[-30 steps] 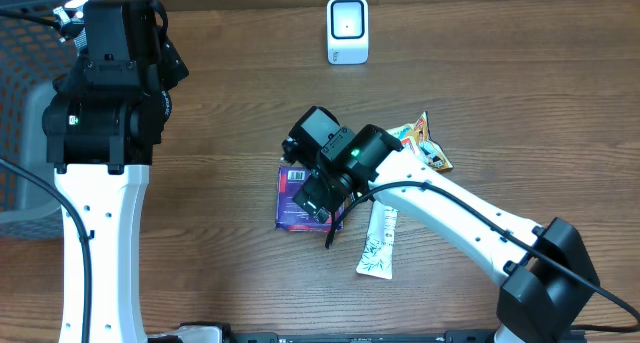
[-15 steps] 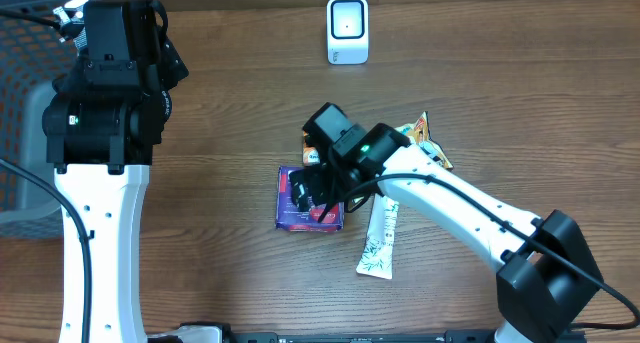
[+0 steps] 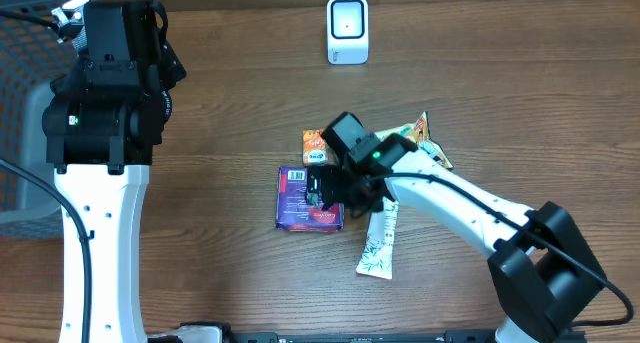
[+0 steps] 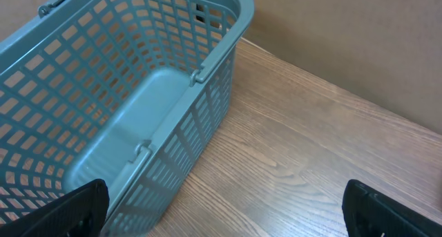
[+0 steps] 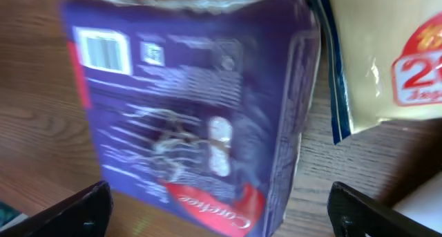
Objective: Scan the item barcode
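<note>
A purple box [image 3: 300,205] lies flat on the wooden table, with a white barcode label [image 5: 102,49] near one corner of its upper face. My right gripper [image 3: 322,190] hovers over the box's right edge. In the right wrist view the right gripper [image 5: 221,220] is open, its fingertips [image 5: 69,213] wide apart on either side of the box and not touching it. The white scanner [image 3: 347,30] stands at the far middle of the table. My left gripper [image 4: 228,220] is open and empty above bare wood beside a basket.
An orange packet [image 3: 314,145] lies just behind the box. A snack bag [image 3: 428,143] and a white sachet [image 3: 378,241] lie to its right. A teal plastic basket [image 4: 124,92] stands at the table's left end, under the left arm [image 3: 105,93].
My right gripper has turned and moved lower over the box, uncovering the orange packet. The purple box has stayed flat in place. The left arm has not moved.
</note>
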Motion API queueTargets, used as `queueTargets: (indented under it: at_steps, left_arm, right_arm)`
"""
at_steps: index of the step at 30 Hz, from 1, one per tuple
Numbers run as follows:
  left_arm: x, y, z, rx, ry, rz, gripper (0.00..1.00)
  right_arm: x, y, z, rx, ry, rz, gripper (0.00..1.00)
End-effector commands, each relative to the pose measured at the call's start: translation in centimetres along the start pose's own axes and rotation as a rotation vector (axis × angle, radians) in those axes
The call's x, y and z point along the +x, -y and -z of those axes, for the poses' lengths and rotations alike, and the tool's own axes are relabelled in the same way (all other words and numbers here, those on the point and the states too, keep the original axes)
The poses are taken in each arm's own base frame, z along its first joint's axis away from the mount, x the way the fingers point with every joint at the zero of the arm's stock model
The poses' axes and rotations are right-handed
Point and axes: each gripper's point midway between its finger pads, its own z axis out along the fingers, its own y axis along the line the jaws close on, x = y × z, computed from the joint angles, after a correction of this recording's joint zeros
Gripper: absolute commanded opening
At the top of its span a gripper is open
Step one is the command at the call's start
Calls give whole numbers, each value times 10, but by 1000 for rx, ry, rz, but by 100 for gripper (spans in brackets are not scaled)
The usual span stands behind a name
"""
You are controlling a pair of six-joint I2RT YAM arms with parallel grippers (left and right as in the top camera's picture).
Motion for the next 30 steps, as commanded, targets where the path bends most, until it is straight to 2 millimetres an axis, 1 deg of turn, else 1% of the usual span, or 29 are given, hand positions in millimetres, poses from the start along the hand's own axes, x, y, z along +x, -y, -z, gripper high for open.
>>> queueTargets:
  at_steps: [1,8,15,17,19,23,26,27,30]
  left_arm:
    - [-5,-6,1,-28,18,17,100]
    - [-5,-6,1,-28,18,14,100]
    - [-6,-9,1,-42,24,13,100]
    - [-6,-9,1,-42,24,13,100]
    - [-6,-9,1,-42,24,13,100]
    - [-6,-9,1,-42,22,12,100]
    - [-6,-9,1,-43,22,12,100]
    - [-6,-9,1,-42,22,12,100]
    - [-6,-9,1,-43,22,12,100]
  right_arm:
    - [9,6,-11,-20,-32,-27,100]
    - [13,-1,-20,-94,-49,-1,100]
    - [22,13,-41,-123,-43,-20,100]
    - [24,15,-43,-127,-48,-20,100]
    - [25,14,-43,-130,-54,-17,96]
    - [24,11,-42,-145,-53,-3,76]
    - [26,2,-41,-192,-65,49,60]
    - [26,0,-40,-201,-67,57,56]
    - [27,1,-40,-199,-69,56,39]
